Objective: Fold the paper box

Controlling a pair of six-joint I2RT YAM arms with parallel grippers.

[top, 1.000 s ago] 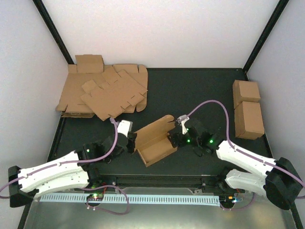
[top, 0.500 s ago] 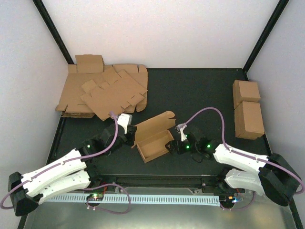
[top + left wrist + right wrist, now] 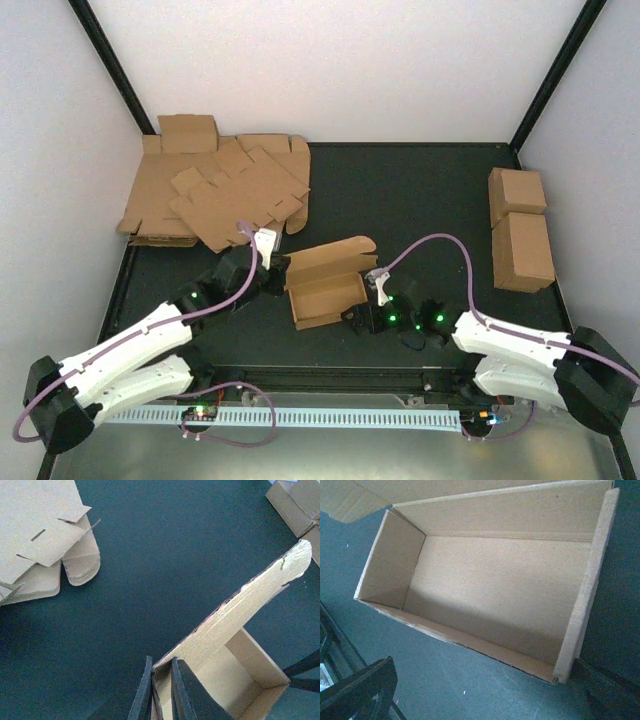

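**White-walled cell with a black worktop [image 3: 420,190].** At its centre, between the two arms, lies the plain brown die-cut paper box [image 3: 325,290], partly erected.

The left gripper [image 3: 272,278] is almost closed and pinches the left end of the box's tall far panel. The right gripper [image 3: 360,318] is spread wide and holds nothing. Its fingers straddle the near right corner, one just beside the right end wall.

The step in hand appears to be closing the lid. To do it well:
- The left pinch should anchor the tray against sliding.
- The right gripper should press the lid down about its far crease.
- The tuck flap should be guided inside the near wall so that it does not buckle against the wall.

The box forms a long, shallow open tray with a floor, four upright walls and a thick-edged right end wall. Its lid panel rises at a tilt from the far wall and ends in a rounded tab at the right. The board looks thin and easily creased.

A heap of flat brown cardboard sheets [image 3: 215,190] lies far left. Two closed brown cardboard cuboids [image 3: 520,230] stand at the right.
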